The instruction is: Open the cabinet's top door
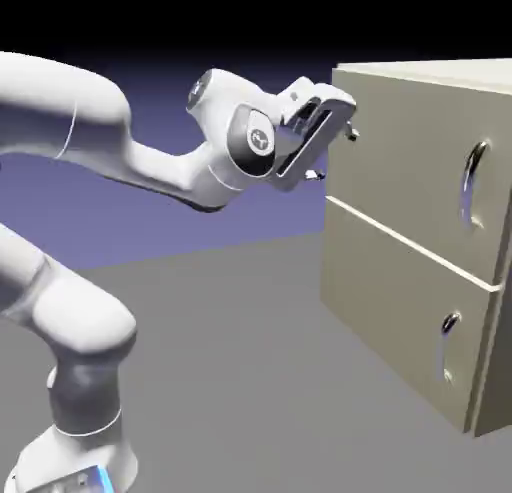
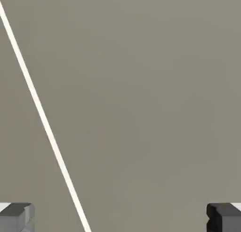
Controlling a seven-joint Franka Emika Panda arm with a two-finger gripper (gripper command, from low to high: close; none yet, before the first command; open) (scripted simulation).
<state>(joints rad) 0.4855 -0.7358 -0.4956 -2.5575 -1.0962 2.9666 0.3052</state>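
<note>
The beige cabinet [image 1: 420, 241] stands at the exterior view's right. Its top door [image 1: 400, 161] lies flush and shut, with a curved silver bar handle [image 1: 473, 184] near its right edge. My gripper [image 1: 335, 153] hangs open just in front of the door's upper left part, well left of the handle, with nothing between its fingers. In the hand view the cabinet's flat beige front [image 2: 141, 108] fills the picture, and a thin pale seam [image 2: 44, 123] crosses it slantwise. Both grey fingertips [image 2: 16, 217] sit far apart at the bottom corners. No handle shows in the hand view.
Below the seam sits the lower panel [image 1: 395, 316] with its smaller handle [image 1: 446, 346], also shut. The grey floor [image 1: 230, 361] stretches between the robot's base and the cabinet.
</note>
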